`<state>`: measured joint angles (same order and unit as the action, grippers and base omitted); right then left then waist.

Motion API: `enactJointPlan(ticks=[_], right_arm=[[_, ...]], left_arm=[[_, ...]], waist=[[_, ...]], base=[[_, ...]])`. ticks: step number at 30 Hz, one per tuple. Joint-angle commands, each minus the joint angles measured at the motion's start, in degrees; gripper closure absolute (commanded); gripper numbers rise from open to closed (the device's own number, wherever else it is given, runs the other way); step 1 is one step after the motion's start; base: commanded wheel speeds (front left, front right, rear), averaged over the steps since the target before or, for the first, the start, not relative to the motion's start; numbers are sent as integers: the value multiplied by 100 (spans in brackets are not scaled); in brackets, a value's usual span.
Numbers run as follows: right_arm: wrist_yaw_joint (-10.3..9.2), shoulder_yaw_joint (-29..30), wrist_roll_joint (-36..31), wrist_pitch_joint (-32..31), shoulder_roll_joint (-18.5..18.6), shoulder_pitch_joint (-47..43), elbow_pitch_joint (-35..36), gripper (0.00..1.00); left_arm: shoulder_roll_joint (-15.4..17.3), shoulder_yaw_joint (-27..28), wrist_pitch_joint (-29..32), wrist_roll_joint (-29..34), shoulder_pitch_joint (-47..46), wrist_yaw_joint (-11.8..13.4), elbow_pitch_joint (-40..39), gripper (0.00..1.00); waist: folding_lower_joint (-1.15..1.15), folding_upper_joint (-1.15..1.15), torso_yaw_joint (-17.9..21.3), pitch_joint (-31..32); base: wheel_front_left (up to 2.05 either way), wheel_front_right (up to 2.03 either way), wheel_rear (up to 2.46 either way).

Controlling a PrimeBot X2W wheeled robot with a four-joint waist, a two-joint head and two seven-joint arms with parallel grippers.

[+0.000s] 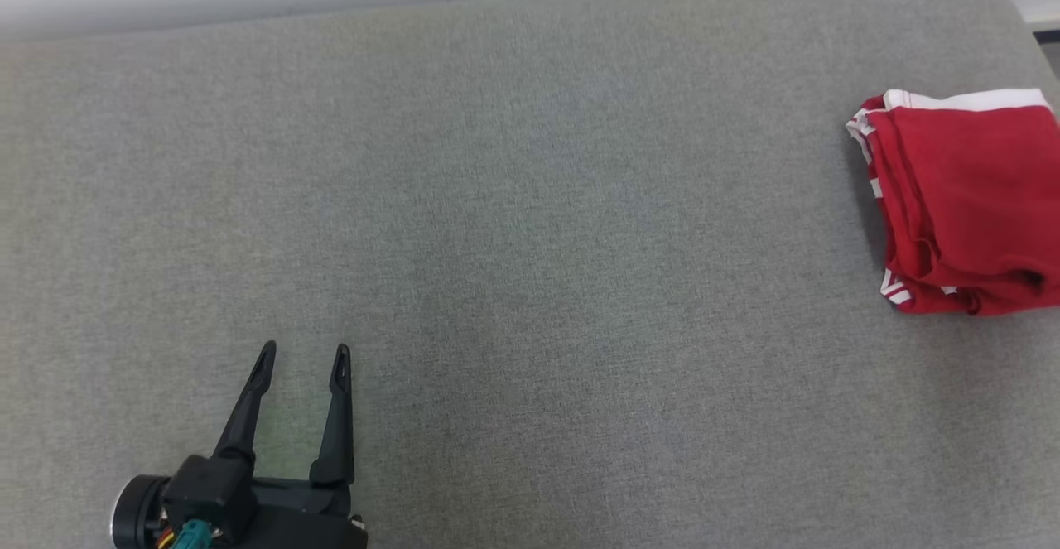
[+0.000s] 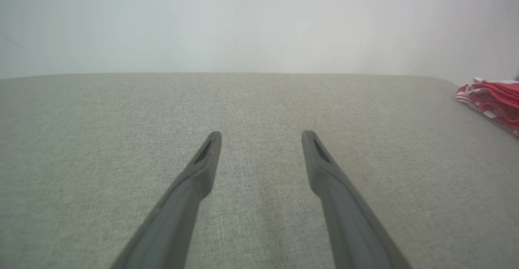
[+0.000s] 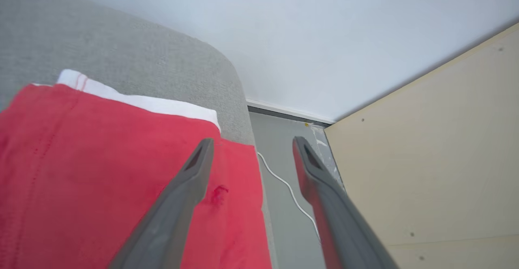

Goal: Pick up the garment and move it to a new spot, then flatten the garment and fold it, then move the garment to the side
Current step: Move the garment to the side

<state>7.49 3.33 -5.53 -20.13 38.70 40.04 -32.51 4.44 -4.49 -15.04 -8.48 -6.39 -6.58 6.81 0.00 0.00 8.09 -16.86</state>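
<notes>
- Red cloth garment with white trim and striped edging (image 1: 965, 201): folded into a compact, roughly square stack at the far right edge of the grey fabric-covered worktop (image 1: 530, 201). Lying flat and held by nothing.
- Seen from the right wrist, white band along the far side of the garment (image 3: 101, 171) and top layer smooth. Whether any cloth overhangs the worktop edge cannot be told.
- Right hand (image 3: 252, 141): fingers apart and empty. One finger over the red cloth near its corner, the other over the grey floor beyond the edge. Contact with the cloth cannot be told.
- Left hand (image 1: 305, 350): fingers apart and empty, low over bare worktop at the near left, well apart from the garment.
- Step in hand, as judged: the last one, moving the folded garment to the side. Fold looks complete and placement looks made.
- Next move, as judged: drawing the right hand up and clear without catching the top layer, so the stack is not disturbed. No further grasp appears needed.
- Writing and brands: none legible. A small red stitched mark near the corner, too small to read.
- Surroundings: thin white cable (image 3: 284, 183) on the floor, pale beige board (image 3: 425, 159) beside it, plain white wall (image 3: 324, 37) behind.
</notes>
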Motion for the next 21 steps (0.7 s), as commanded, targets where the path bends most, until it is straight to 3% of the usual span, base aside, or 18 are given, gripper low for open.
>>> enactJointPlan(ticks=[1,9,13,21], right_arm=[[0,106,167,217,-161,-163,81,0],[0,287,1642,1403,-874,-943,407,0],[0,24,2178,1724,-1147,-1587,858,0],[1,-59,2309,2136,-2034,-2889,1919,0]], left_arm=[[-34,46,-15,-49,120,8,-52,0],[-122,173,-15,-179,492,84,-347,0],[-146,252,-15,-280,666,174,-372,0],[-154,332,-15,-430,921,521,-246,0]], waist=[[0,0,-28,241],[0,0,-175,860],[0,0,-297,1148],[0,0,-564,1525]], base=[[0,0,0],[0,0,0],[0,0,0],[0,0,0]])
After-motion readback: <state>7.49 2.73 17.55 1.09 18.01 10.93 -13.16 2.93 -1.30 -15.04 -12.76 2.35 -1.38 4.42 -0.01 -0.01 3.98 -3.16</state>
